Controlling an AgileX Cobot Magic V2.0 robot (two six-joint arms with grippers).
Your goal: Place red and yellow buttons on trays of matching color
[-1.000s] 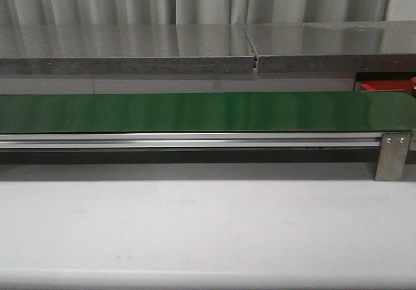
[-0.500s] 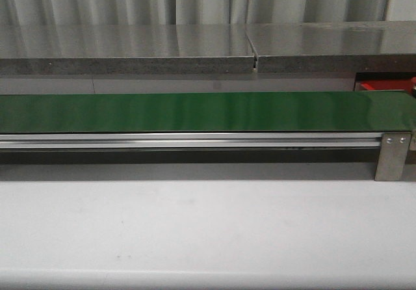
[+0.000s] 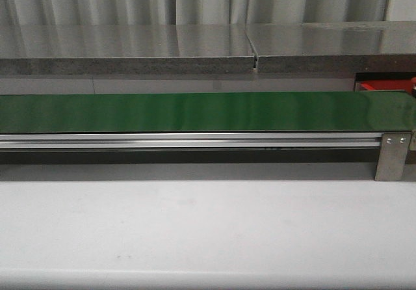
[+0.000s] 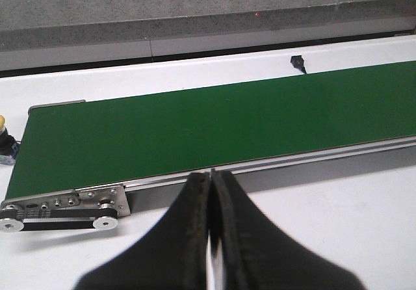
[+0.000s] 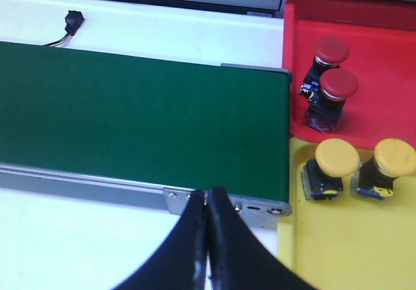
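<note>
You see the green belt running bare across the white table, nothing lying on it. Beside its right end the red tray holds two red buttons, and the yellow tray just beside it holds two yellow buttons. The left gripper and right gripper are both pressed closed, holding nothing.

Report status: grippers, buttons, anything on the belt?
Left gripper shut, empty; right gripper shut, empty. Two red buttons in red tray, two yellow buttons in yellow tray. Green belt bare.
</note>
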